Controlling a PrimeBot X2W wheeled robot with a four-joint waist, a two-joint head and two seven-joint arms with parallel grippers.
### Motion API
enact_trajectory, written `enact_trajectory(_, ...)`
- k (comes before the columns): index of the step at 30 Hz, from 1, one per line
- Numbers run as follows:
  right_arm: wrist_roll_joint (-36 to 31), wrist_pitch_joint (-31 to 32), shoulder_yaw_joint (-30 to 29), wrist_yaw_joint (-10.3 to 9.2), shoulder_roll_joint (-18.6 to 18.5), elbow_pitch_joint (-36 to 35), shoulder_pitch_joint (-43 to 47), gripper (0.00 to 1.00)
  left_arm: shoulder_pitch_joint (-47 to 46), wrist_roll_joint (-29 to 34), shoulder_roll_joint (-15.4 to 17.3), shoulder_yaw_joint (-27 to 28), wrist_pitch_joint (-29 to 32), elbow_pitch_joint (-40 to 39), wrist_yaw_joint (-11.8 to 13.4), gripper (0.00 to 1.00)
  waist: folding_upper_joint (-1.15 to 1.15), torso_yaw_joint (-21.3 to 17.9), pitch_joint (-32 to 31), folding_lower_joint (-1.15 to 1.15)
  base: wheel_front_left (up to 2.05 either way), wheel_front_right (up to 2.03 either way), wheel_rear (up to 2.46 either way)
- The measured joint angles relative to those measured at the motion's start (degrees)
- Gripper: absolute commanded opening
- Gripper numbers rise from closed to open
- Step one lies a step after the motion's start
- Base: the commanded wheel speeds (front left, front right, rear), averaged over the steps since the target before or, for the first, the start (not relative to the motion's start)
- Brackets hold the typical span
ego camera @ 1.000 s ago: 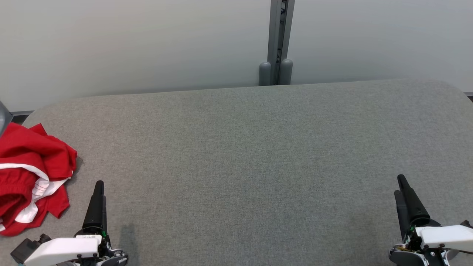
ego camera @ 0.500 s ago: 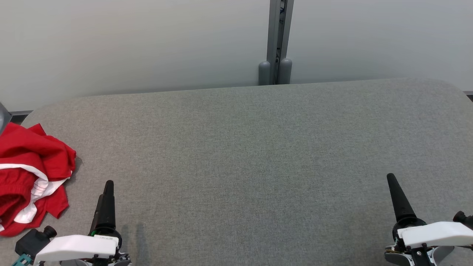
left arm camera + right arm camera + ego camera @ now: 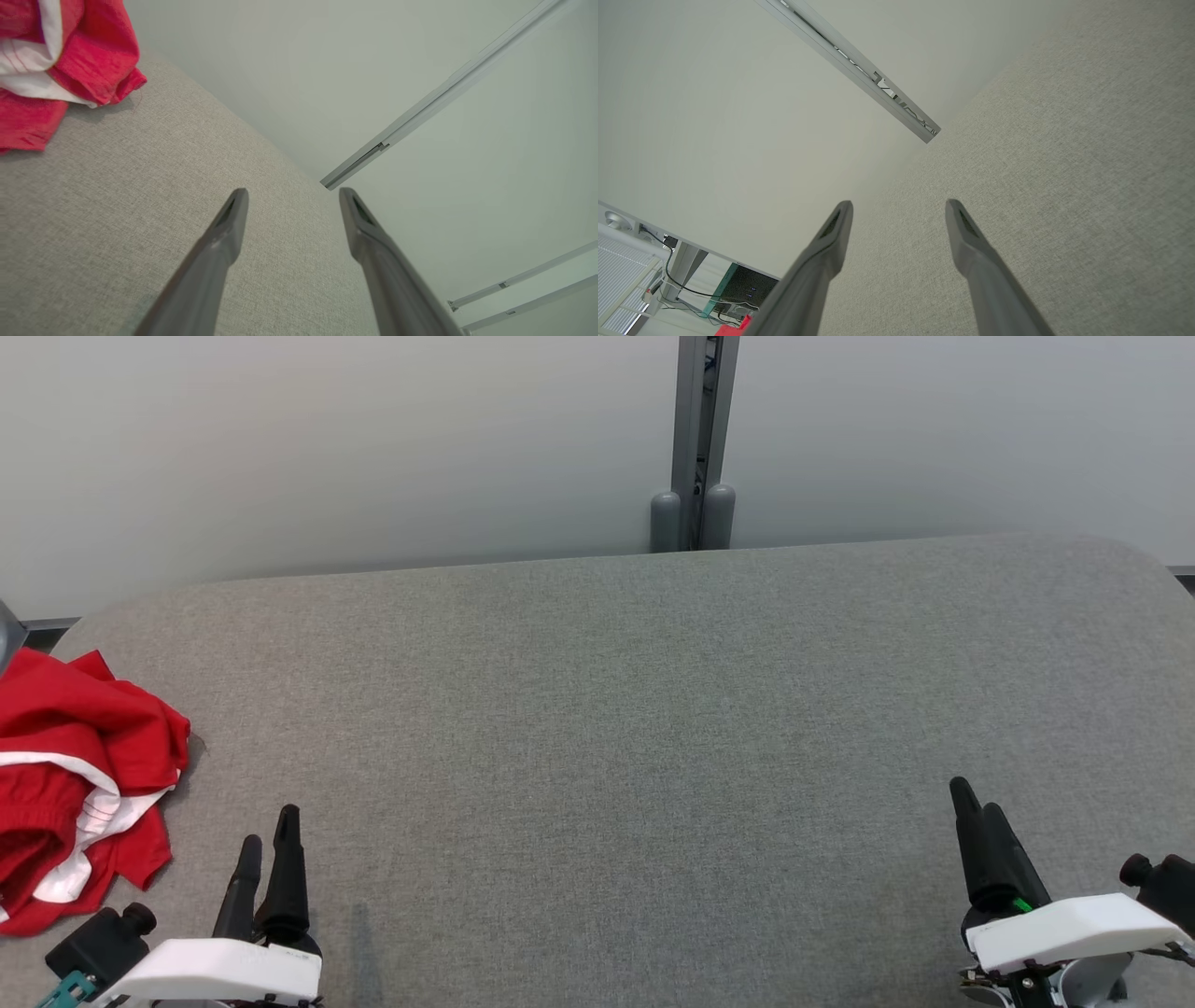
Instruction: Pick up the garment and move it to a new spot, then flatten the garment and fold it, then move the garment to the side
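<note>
Moved since a second ago: left gripper (image 3: pixel 269 825) has turned so that both fingers show, and has shifted slightly inward; right gripper (image 3: pixel 976 795) has also edged inward; the garment (image 3: pixel 84 756) has not moved.
Left jaws: spread wide, nothing between them (the wrist view shows only grey cloth surface and wall past the tips).
Right jaws: spread wide, likewise holding nothing.
Garment, position: red with white bands, crumpled in a heap at the left edge of the counter (image 3: pixel 653 709), on the near side, partly cut off by the head view's left border.
Bearing from jaws: left of the left gripper and a little ahead of it, near but not touching; well apart from the right gripper, with the counter's width between.
Long axis: heap is bunched; judged to run roughly near-to-far along the counter's edge, not certain.
Nearer arm: left, judged the one placed for the pick.
Writing: none legible on the garment or either gripper.
</note>
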Motion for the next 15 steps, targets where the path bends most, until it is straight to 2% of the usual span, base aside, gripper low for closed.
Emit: enact_trajectory(15,-13.65,-2.52,1.35,0.0,-0.32,1.11,-0.07,1.0,0.34,13.41,0.02,0.23,-2.67,1.14,0.52,1.0,0.0,-0.29,-0.05,0.0,0.0,0.0,0.0)
